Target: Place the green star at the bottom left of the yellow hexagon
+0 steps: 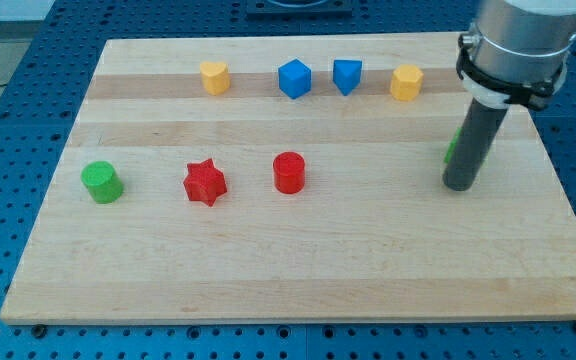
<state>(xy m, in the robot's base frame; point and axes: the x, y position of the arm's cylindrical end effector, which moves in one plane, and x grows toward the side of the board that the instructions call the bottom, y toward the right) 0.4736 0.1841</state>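
My tip is resting on the board, a bare rod with no jaws, touching the green star which is peeking out at its 11 o'clock, mostly hidden, sitting at the yellow hexagon's 5 o'clock.

So the arm itself: only the last bit of it shows, in the view's top right corner. There's 1 fat cylindrical housing in a pale silver-grey, kinda satin finish, with soft light reflections across it. Around its lower edge sits a black ring clamp, with a small black tab sticking out on the view's left side. Below that hangs the rod, a plain straight cylinder, dark charcoal grey, matte, way thinner than the housing. My tip is just the flat blunt end of it, same dark colour, no markings visible.
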